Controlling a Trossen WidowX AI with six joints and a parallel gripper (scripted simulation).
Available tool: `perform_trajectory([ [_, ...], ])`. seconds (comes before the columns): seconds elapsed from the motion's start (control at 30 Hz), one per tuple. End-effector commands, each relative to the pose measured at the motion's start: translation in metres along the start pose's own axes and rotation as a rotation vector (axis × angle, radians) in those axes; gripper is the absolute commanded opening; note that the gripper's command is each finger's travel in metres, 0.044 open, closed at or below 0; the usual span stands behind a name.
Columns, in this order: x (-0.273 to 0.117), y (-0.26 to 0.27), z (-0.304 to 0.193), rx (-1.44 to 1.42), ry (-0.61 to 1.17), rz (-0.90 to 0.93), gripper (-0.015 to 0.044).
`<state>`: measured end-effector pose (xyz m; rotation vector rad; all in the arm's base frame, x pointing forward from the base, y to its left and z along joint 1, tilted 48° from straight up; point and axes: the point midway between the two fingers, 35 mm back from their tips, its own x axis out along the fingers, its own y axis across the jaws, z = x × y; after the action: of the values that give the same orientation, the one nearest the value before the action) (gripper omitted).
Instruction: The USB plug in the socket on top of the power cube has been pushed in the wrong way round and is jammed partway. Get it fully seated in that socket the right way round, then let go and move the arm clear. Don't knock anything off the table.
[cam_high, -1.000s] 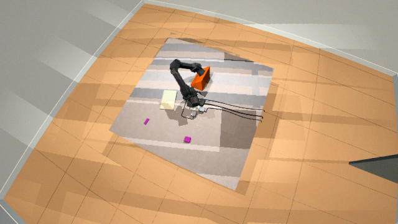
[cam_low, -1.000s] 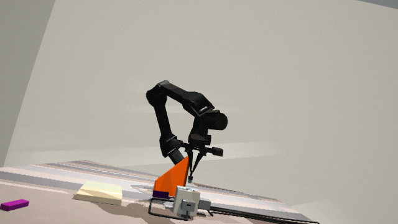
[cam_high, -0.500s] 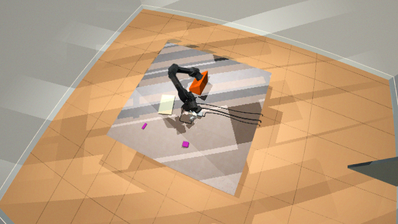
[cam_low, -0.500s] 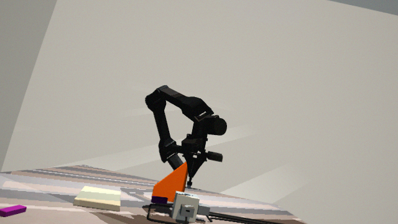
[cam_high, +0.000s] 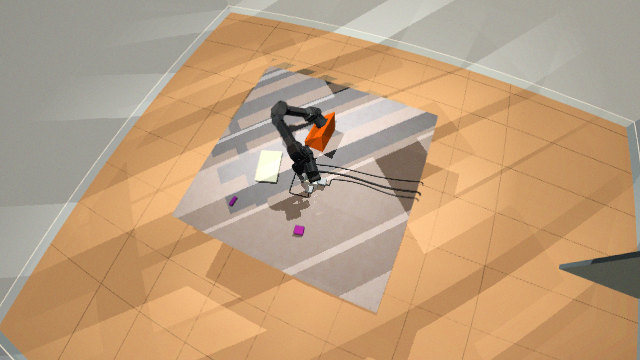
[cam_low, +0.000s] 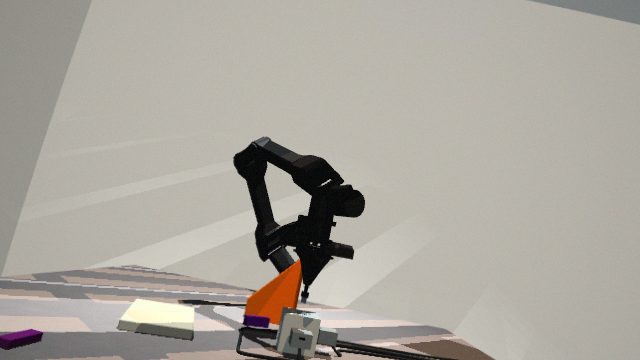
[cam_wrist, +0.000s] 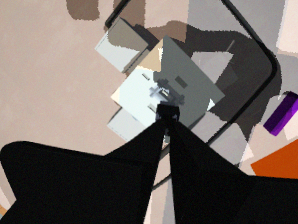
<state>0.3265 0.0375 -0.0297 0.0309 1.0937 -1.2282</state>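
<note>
1. Hidden in the top view beneath the arm (cam_high: 286, 131) (cam_low: 260, 200): the fingertips of the gripper (cam_low: 306, 284) (cam_wrist: 168, 121), plus part of the power cube (cam_high: 316, 184) (cam_low: 289, 330) (cam_wrist: 132, 95).
2. Too small and dark to tell in the exterior and wrist views: which way round the USB plug (cam_low: 304, 295) (cam_wrist: 168, 111) faces.
3. Partly covered in the wrist view by plug and fingertips: the cube's top, with socket detail too blurred to read.
4. Hidden in the exterior view behind the orange wedge (cam_high: 322, 134) (cam_low: 277, 297) (cam_wrist: 284, 165): the arm's foot.
5. Cut off at the right in the wrist view: the wedge.
6. Cut off at the left in the exterior view: a purple bar (cam_low: 21, 339).
7. Cut off at the right in the top view: a dark slab (cam_high: 610, 275).
</note>
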Motion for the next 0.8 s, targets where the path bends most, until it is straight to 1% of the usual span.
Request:
perform_trajectory([
  [0.0, 0.0002, -0.0001, -0.0002, 0.117, 0.000, -0.001, 0.0000],
  [0.57, 0.0002, -0.0001, -0.0002, 0.557, 0.000, -0.001, 0.0000],
  [0.77, 0.0002, -0.0001, -0.0002, 0.575, 0.000, -0.001, 0.0000],
])
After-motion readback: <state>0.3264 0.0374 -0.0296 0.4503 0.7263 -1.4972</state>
